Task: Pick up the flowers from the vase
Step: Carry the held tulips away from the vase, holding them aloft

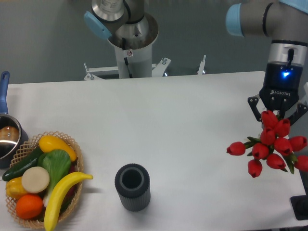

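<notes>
At the right edge of the frame the gripper (278, 114) points down and is closed around the flowers (270, 145), whose red buds fan out below it over the white table (183, 125). The vase (132, 186) stands upright at lower centre, its mouth bare, well apart from the bunch. A wicker basket (72, 199) of toy produce sits lower left, a pot (6, 137) above it.
</notes>
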Tool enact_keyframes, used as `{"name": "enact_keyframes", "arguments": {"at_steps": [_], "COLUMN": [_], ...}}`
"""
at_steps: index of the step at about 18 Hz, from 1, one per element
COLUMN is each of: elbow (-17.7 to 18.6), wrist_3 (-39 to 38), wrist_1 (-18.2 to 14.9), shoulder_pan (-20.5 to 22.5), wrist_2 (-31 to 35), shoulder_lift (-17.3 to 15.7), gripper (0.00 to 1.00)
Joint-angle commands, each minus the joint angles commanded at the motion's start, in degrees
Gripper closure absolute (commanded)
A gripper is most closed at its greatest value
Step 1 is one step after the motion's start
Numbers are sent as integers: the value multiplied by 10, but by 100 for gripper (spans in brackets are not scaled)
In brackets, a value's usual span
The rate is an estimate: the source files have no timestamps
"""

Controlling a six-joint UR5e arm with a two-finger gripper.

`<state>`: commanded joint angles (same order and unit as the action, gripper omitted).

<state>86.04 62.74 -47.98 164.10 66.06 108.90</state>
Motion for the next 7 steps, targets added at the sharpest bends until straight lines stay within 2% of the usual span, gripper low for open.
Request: {"name": "enact_keyframes", "arguments": {"at_steps": [3, 5, 7], "elbow": [-9, -25, -24], "wrist_3": [22, 26, 26], "wrist_1": [-42, -82, -91], "shoulder_pan": [-15, -24, -45], "wrist_2": [72, 120, 162], "shoulder_lift": [3, 14, 22], "gripper": [100, 100, 100]}}
